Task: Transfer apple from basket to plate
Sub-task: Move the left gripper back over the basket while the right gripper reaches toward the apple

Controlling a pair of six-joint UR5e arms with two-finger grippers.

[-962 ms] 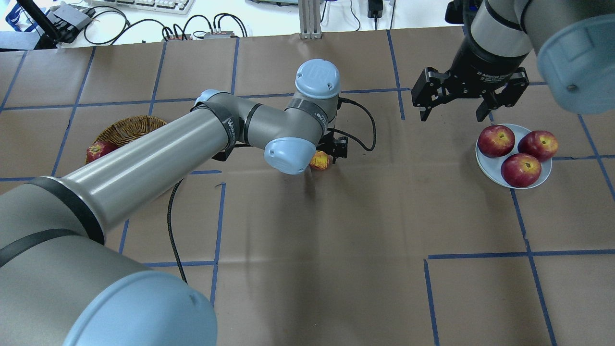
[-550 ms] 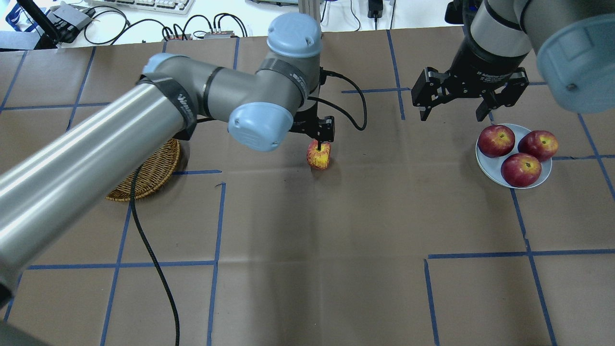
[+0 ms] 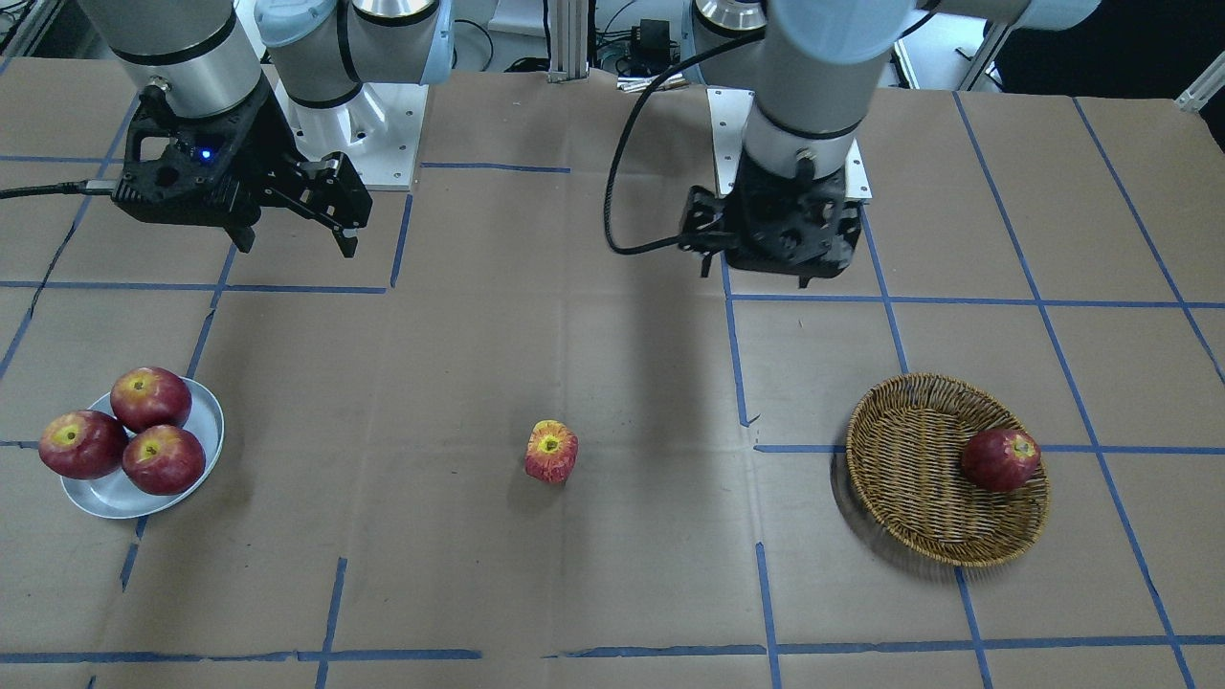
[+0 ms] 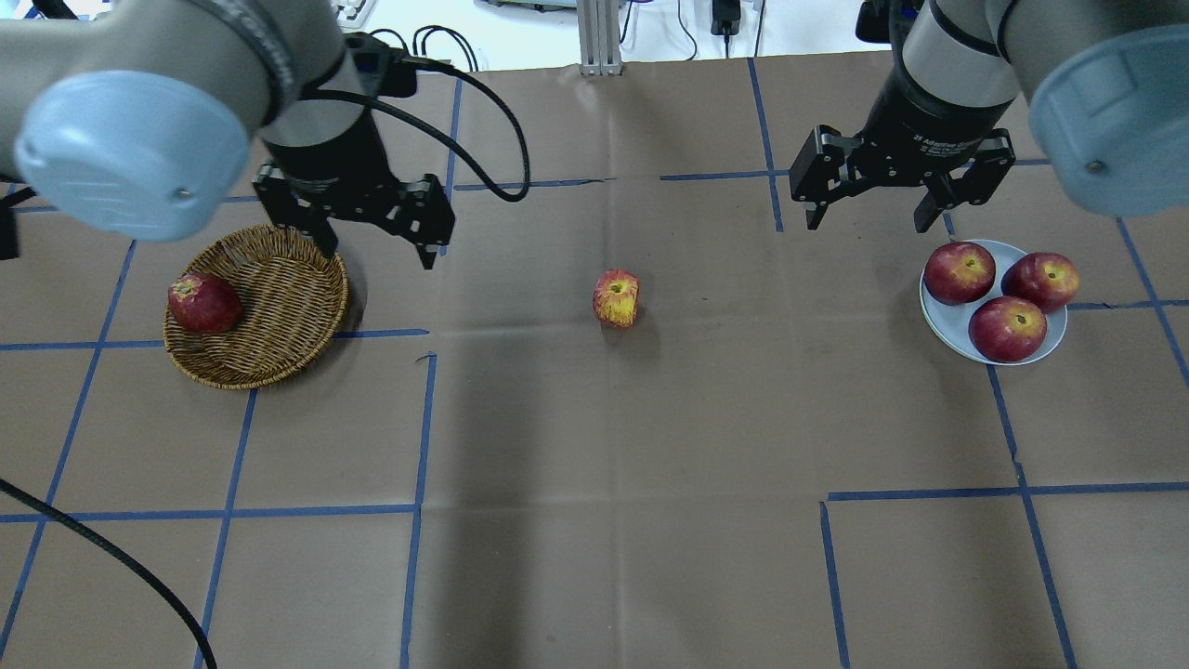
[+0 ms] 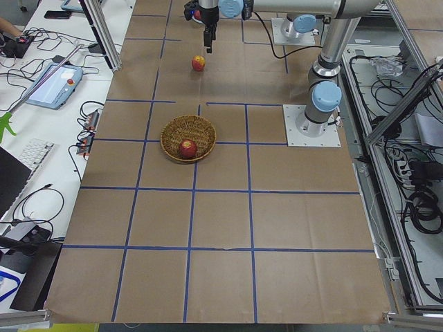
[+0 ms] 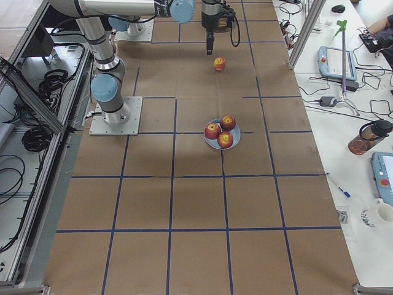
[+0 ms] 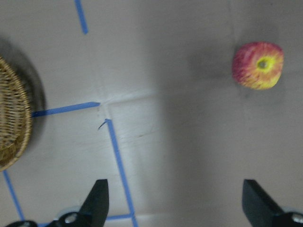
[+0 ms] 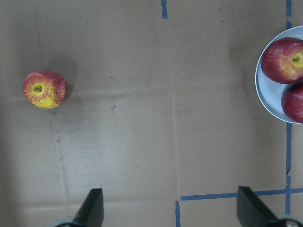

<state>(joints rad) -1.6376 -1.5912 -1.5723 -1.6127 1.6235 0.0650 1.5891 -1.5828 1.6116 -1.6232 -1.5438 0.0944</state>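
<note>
The streaky pinkish-red apple (image 4: 616,298) with a yellow stem patch lies on the table's middle, free of both grippers; it also shows in the front view (image 3: 551,451) and both wrist views (image 7: 258,65) (image 8: 44,89). The wicker basket (image 4: 279,307) sits at the left. The pale plate (image 4: 940,323) sits at the right. My left gripper (image 4: 379,255) is open and empty, raised beside the basket's far right rim. My right gripper (image 4: 866,223) is open and empty, raised just beyond the plate's left side.
One dark red apple (image 4: 202,304) lies in the basket's left part. Three dark red apples (image 4: 960,272) fill most of the plate. The left arm's black cable (image 4: 483,102) loops above the table behind the basket. Blue tape lines cross the brown paper.
My left gripper has let go of the streaky apple on the table's middle, risen and swung back left to the basket. The apple stays put. The right gripper has barely moved.
</note>
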